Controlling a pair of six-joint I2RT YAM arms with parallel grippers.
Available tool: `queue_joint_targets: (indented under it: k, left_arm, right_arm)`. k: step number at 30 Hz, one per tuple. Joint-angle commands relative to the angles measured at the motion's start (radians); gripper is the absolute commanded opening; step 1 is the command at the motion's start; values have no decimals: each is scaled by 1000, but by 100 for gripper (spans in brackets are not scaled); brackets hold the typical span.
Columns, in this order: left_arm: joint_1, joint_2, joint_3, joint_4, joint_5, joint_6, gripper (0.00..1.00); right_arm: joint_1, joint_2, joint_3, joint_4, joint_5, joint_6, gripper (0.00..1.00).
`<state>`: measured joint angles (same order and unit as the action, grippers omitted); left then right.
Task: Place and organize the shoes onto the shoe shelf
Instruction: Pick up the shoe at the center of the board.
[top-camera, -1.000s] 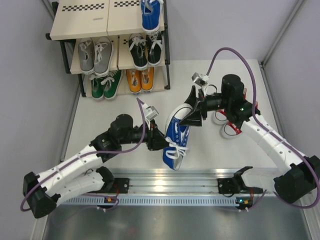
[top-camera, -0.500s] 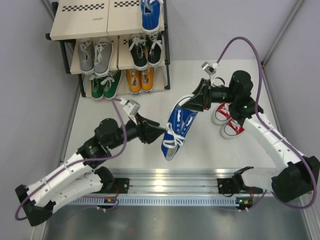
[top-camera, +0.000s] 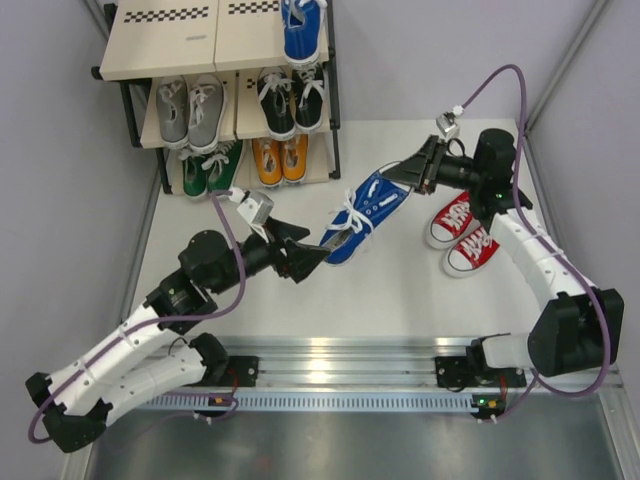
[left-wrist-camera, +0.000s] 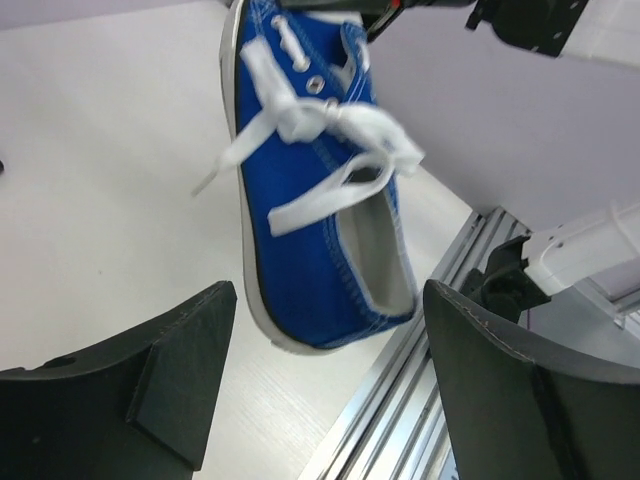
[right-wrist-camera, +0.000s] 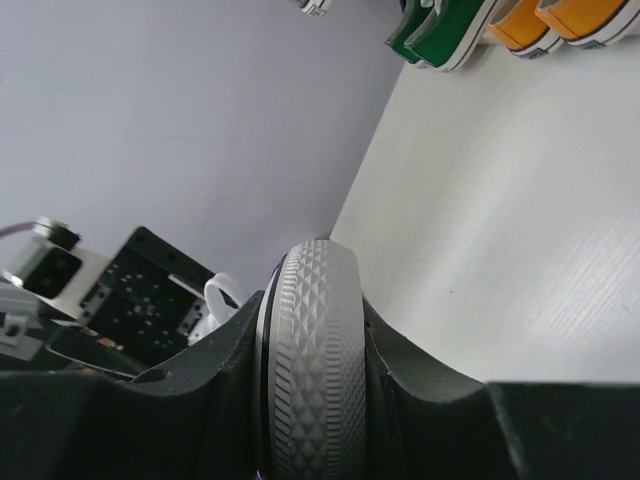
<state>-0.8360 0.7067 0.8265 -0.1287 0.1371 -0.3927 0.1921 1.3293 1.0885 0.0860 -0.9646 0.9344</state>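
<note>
**Overhead view.** At centre right of the frame, the right gripper (top-camera: 418, 172) has its jaws clenched on the toe of a blue shoe (top-camera: 366, 212). The shoe runs diagonally toward lower left, laces up, with its heel nearest the left gripper (top-camera: 308, 258). That gripper's jaws are spread wide and grasp nothing. Whether the heel touches the tabletop (top-camera: 400, 290) is not clear from this angle. A red pair (top-camera: 460, 232) lies on the tabletop near the blue shoe's toe, to its right.

The shoe shelf (top-camera: 160, 40) stands at upper left.
- **Top board:** a second blue shoe (top-camera: 300, 32) sits at the right end.
- **Middle board:** a grey pair (top-camera: 190, 112) and a black pair (top-camera: 292, 100).
- **Lowest board:** a green pair (top-camera: 212, 170) and an orange pair (top-camera: 278, 160).

**Left wrist view.** The blue shoe's heel opening lies between and beyond the two dark fingers (left-wrist-camera: 160, 370), apart from both.

**Right wrist view.** The white ribbed toe cap (right-wrist-camera: 315, 380) is pinched between the black fingers. Green and orange heels show along the top edge.
</note>
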Motion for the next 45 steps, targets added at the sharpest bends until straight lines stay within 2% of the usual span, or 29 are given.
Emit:
queue_joint_targets:
  k: [1, 6, 7, 10, 17, 20, 23, 30, 36, 45]
  left_arm:
    - [0, -1, -97, 110, 1, 5, 81]
    - [0, 28, -185, 370, -47, -125, 82]
    - [0, 39, -200, 411, -44, -144, 88]
    - [0, 94, -224, 521, -45, -201, 91]
    - [2, 188, -216, 627, -103, -305, 91]
    - [8, 197, -225, 638, -126, -393, 91]
    - [17, 183, -240, 618, -212, -494, 90]
    - [47, 181, -268, 652, -220, -708, 89]
    - [54, 163, -259, 710, -232, -746, 91]
    - [67, 67, -240, 570, -337, -707, 93]
  right_arm:
    - [-31, -13, -18, 106, -3, 182, 0]
    - [-36, -18, -39, 142, -3, 254, 0]
    - [-39, -13, -45, 150, -5, 267, 0]
    - [-42, -7, -45, 149, -8, 277, 0]
    - [-42, 5, -21, 195, -22, 291, 0]
    - [-43, 5, -22, 247, -32, 313, 0]
    - [-51, 8, -27, 314, -43, 340, 0]
    - [-59, 19, -16, 403, -52, 377, 0]
    - [-65, 15, -22, 420, -54, 376, 0]
    - [-74, 11, -30, 423, -59, 371, 0]
